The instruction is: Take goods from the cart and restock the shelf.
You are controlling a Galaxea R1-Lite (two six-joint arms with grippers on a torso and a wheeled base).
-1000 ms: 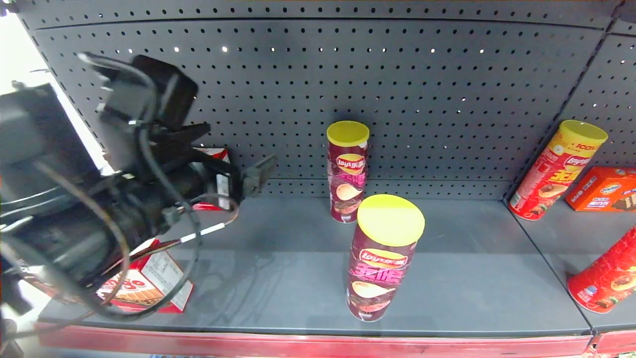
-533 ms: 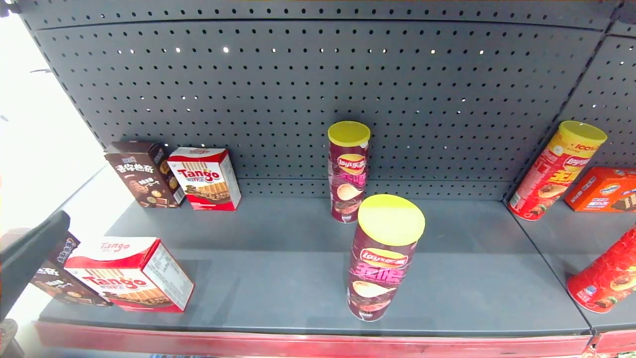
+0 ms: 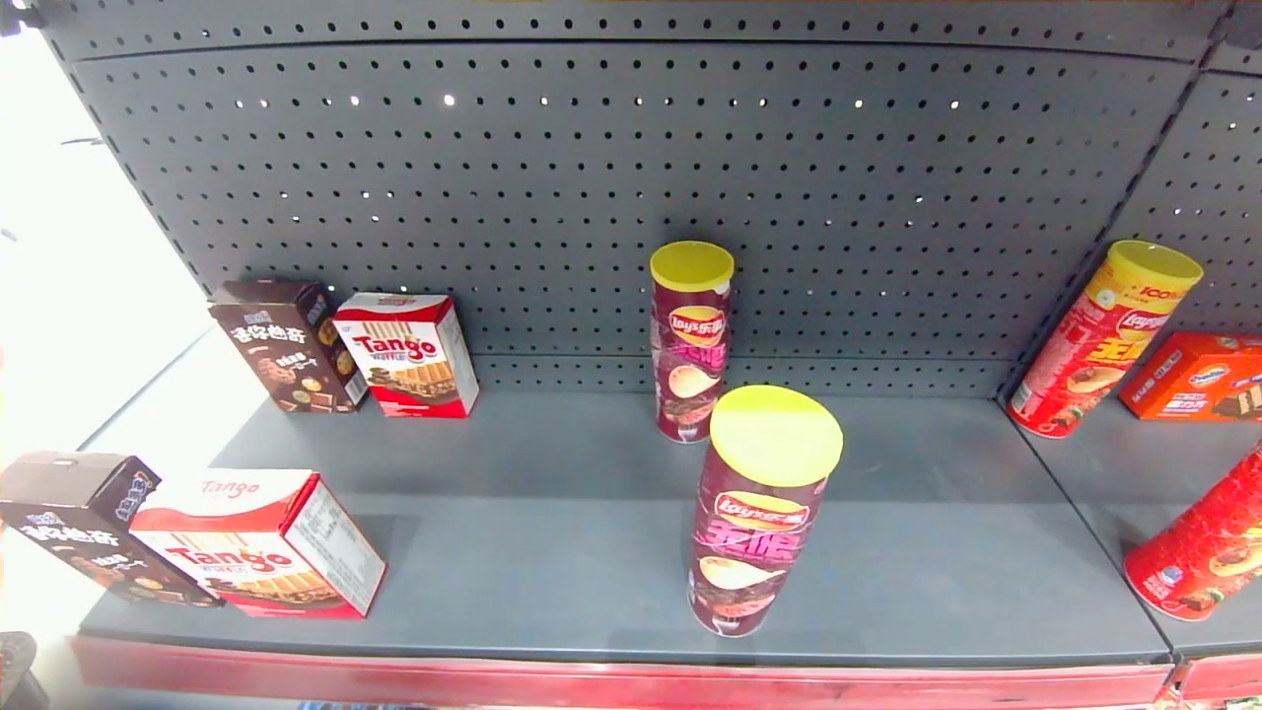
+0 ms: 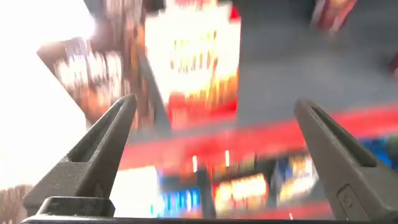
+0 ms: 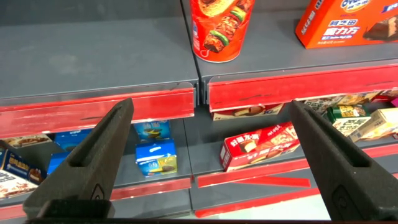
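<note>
Red can [image 3: 1205, 544] cut by right edge.

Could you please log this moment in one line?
left hand: open, empty | right hand: open, empty | front wafer box: on shelf, beside chocolate box | next: likely another pick

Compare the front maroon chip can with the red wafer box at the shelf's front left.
The chip can is a tall cylinder with a yellow lid; the wafer box is a low rectangular carton. The can is maroon, the box red and white. The can stands alone, the box beside a dark box. Both sit near the front edge of the shelf.
</note>
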